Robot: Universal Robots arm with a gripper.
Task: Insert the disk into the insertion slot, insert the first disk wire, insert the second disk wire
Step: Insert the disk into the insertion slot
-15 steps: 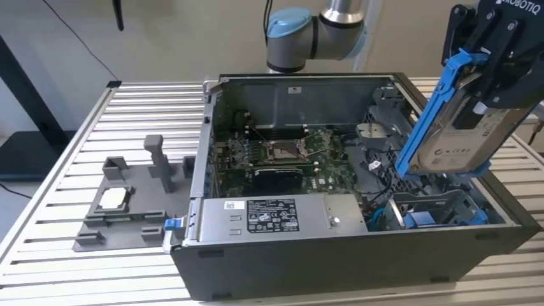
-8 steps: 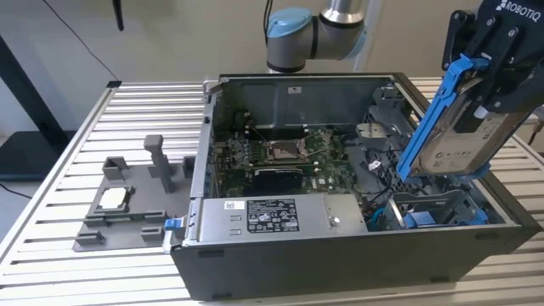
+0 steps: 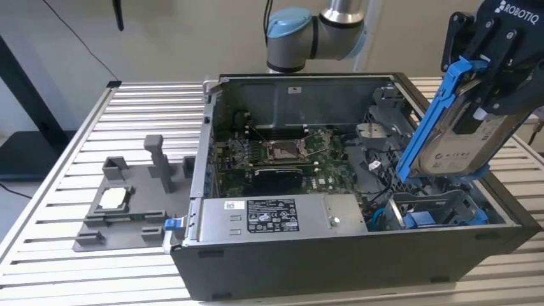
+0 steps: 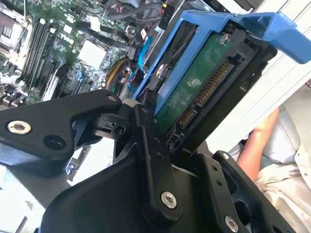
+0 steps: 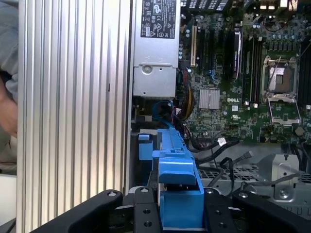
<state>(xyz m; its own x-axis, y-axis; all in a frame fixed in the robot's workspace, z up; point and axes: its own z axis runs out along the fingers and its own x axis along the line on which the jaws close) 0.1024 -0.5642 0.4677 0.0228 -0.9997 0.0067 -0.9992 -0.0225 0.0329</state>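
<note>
Arm pose: The grey and light-blue robot arm (image 3: 310,29) enters at twelve o'clock in the exterior view, behind the case. Its black gripper (image 3: 483,89) hangs at about two o'clock and leans with its load.

Gripper state: The fingers are pressed together on the upper end of the disk, pinching it between them.

Disk: A flat silver-grey hard drive with a white label, clipped in a bright blue plastic carrier (image 3: 463,137). It is held in the air, tilted, with its top leaning toward one o'clock.

Disk underside: In the second wrist view its green circuit board (image 4: 194,92) faces the camera.

Insertion slot: A narrow dark-grey metal cage with blue tabs (image 3: 434,210), at four o'clock inside the open black computer case (image 3: 340,268). It sits at six o'clock of the disk, whose lower end is just above it and not inside.

Nearby: A silver power-supply box (image 3: 272,220) lies at nine o'clock of the slot, with the green motherboard (image 3: 281,153) beyond it. A grey plastic fixture (image 3: 127,204) stands on the slatted aluminium table (image 3: 51,191).

Hard to make out: The gripper's upper body is cut off by the picture edge. Dark cables (image 5: 218,145) tangle by the motherboard, and which of them serve the disk cannot be told. A person's arm (image 4: 262,141) is partly cut off.
</note>
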